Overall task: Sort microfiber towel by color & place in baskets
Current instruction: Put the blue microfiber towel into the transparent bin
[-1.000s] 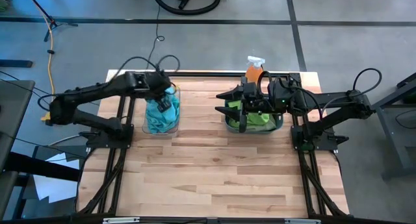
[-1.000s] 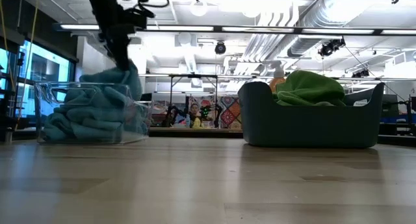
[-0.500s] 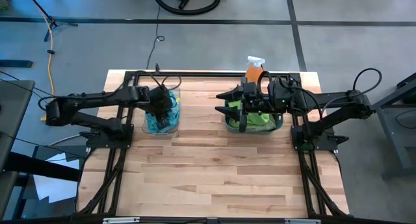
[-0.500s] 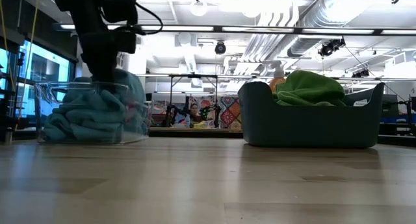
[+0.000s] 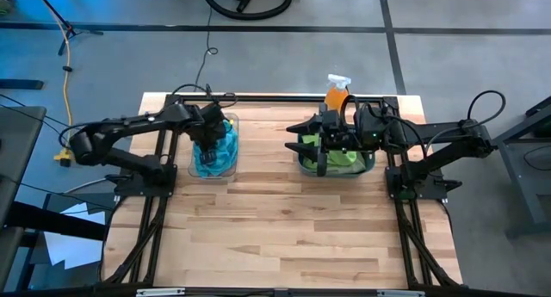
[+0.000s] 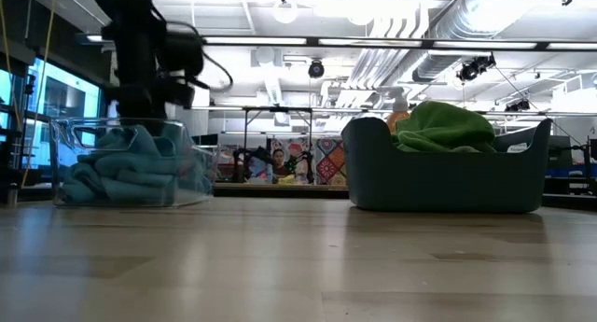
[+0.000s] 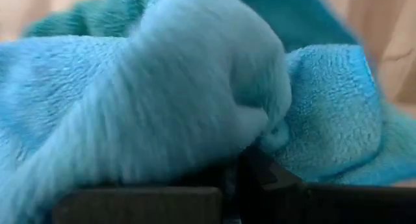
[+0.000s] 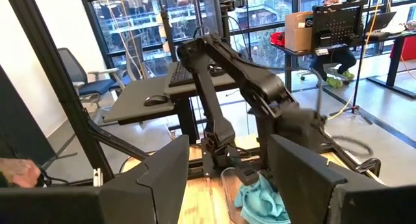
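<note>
left gripper (image 5: 212, 138) pointing down, jaws closed, right gripper (image 5: 320, 147) hovering level, jaws apart, arm outstretched

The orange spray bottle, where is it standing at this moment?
In the high view the orange spray bottle stands at the table's far edge on the right side, just behind the dark teal-grey tub over which the right gripper hangs.

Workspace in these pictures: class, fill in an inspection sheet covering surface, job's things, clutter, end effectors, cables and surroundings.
Surface: wooden table, front half bare.
Job's things: blue towels in clear bin; green towels heaped in dark tub.
Clutter: orange spray bottle behind the tub.
End effectors: left end effector shut, down in the clear bin among blue towels; right end effector open above the tub.
Cables: yellow cable on the floor.
Surroundings: desks, office chair, seated person.
</note>
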Controlling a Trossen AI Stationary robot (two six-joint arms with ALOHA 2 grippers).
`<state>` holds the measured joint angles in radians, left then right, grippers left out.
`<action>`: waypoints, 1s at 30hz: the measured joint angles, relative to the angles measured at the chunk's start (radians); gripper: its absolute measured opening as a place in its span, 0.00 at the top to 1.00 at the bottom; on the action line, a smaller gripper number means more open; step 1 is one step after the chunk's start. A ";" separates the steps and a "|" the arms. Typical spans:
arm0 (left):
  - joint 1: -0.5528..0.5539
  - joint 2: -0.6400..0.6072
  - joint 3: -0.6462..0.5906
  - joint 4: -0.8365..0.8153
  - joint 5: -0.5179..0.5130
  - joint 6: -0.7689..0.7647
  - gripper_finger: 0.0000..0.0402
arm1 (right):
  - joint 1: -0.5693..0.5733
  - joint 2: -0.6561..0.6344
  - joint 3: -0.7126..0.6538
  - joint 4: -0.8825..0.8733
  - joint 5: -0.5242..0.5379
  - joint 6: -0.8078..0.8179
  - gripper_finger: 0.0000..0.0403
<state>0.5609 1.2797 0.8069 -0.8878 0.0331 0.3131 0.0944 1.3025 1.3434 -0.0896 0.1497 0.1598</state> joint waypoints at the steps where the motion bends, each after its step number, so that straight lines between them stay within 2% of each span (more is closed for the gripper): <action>1: 0.004 0.029 0.000 0.001 0.000 0.015 1.00 | 0.000 0.000 0.000 0.000 0.000 0.000 0.48; 7: 0.010 0.202 0.005 0.045 0.000 0.035 0.99 | 0.000 0.000 0.000 0.000 0.000 0.024 0.48; 12: 0.010 0.269 0.008 0.087 0.001 0.022 0.96 | 0.007 0.000 0.000 0.001 0.000 0.026 0.48; 19: 0.010 0.234 -0.001 0.133 -0.008 0.055 0.88 | 0.013 0.000 0.000 0.001 0.000 0.028 0.48; 30: 0.007 0.112 -0.004 0.099 -0.021 -0.009 0.55 | 0.013 0.000 0.000 0.001 0.000 0.034 0.48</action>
<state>0.5682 1.3916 0.8029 -0.7887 0.0119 0.3045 0.1074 1.3025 1.3434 -0.0891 0.1501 0.1940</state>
